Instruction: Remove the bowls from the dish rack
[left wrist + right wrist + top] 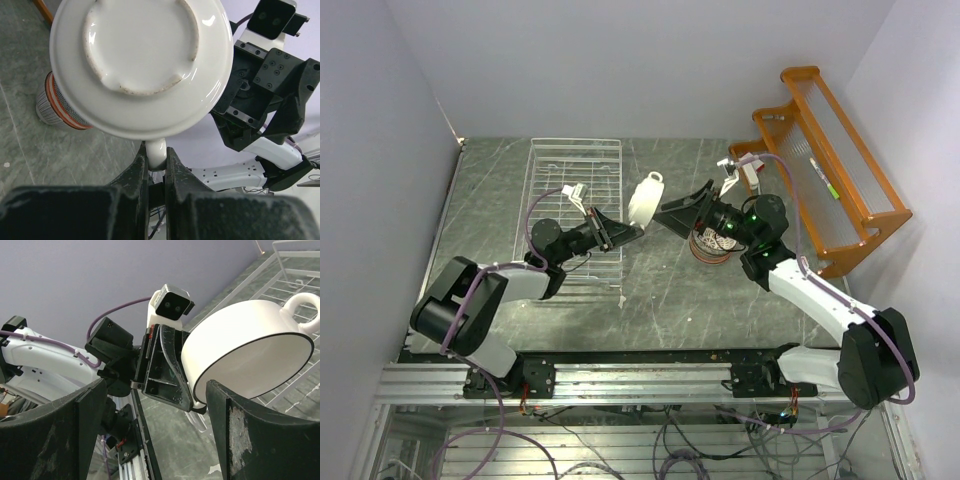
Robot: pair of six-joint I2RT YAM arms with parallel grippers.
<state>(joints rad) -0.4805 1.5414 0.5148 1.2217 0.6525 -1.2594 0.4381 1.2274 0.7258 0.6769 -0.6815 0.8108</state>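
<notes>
My left gripper (628, 230) is shut on a small handle of the cream bowl (645, 200) and holds it in the air, tilted on its side, just right of the white wire dish rack (575, 195). In the left wrist view the bowl's underside (142, 60) fills the top and the handle (156, 154) sits pinched between my fingers. My right gripper (674, 212) is open, right beside the bowl. In the right wrist view the bowl (250, 360) hangs ahead of my spread fingers (242, 440). A stack of bowls (708, 247) with a reddish-brown rim stands under the right arm.
The dish rack shows no bowls inside it in the top view. An orange wooden shelf rack (830, 170) stands at the back right against the wall. The bowl stack also shows in the left wrist view (55, 105). Rack wires (295, 270) lie behind the bowl.
</notes>
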